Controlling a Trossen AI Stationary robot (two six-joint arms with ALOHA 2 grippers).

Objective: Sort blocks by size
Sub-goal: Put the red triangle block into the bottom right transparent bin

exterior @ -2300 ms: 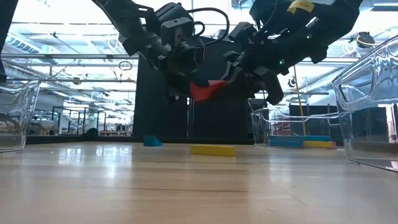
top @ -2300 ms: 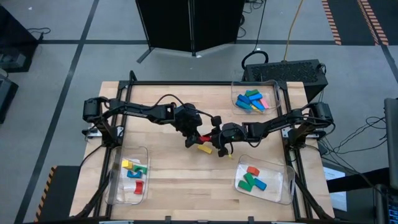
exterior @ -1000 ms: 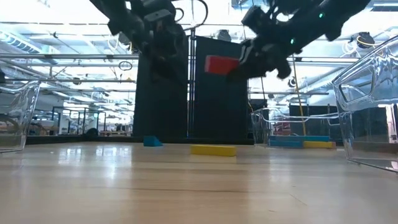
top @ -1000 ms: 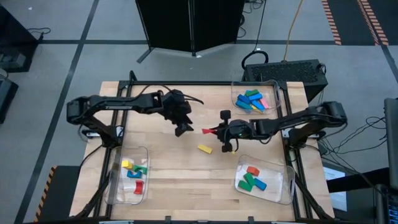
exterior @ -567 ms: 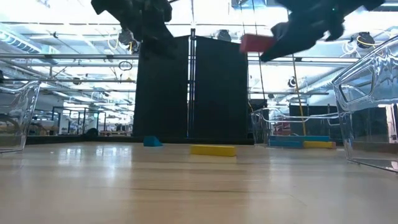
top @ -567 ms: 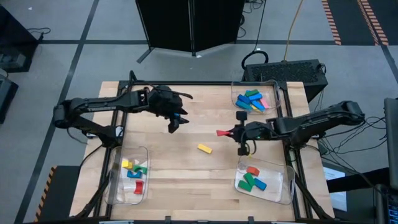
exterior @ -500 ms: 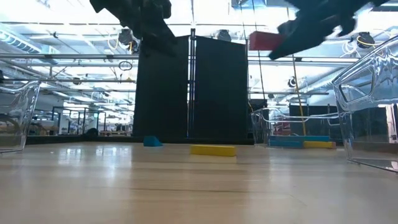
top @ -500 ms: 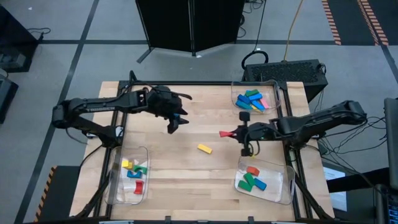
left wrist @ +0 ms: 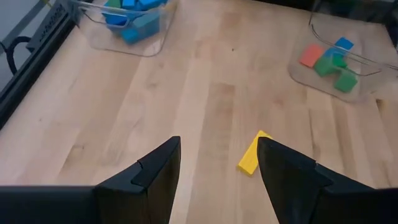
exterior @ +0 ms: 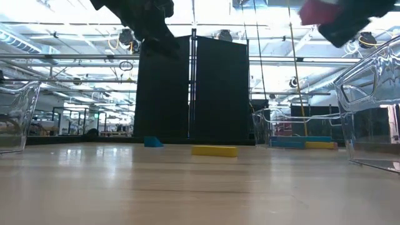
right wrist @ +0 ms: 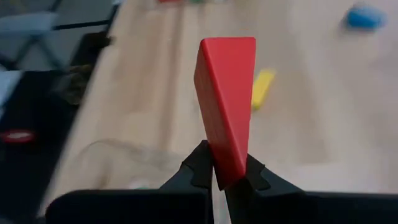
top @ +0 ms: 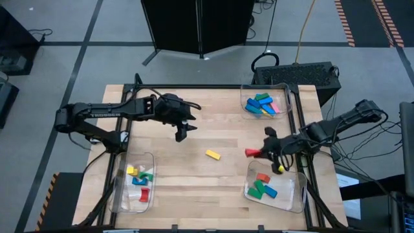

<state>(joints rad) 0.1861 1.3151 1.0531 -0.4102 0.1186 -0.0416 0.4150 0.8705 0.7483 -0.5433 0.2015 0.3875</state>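
Note:
My right gripper hangs over the table's right side, just beyond the far edge of the near right tray, shut on a red block. In the low view the block is a blur high up. My left gripper hovers open above the table's middle left, with nothing between its fingers. A yellow block lies flat on the wood between the arms, also seen past the left fingers. A small blue block rests farther back on the table. My right gripper pinches one end of the red block between its two fingers. The fingers come from the table's right side, slanting down. The rest of the block juts out beyond the fingertips toward the table's middle, lifted clear of the table.
Clear trays hold sorted blocks: far right with blue, green and pink ones, near right with red, green and blue ones, near left with yellow, green, red and blue ones. A black frame edges the table. Bare wood lies around the yellow block.
My right gripper has carried the red block from over the table's middle toward the right edge and a little nearer, rising and rolling as it went, and has stayed shut on it. My left gripper has risen and drawn slightly toward the left edge, and has opened from around the red block.

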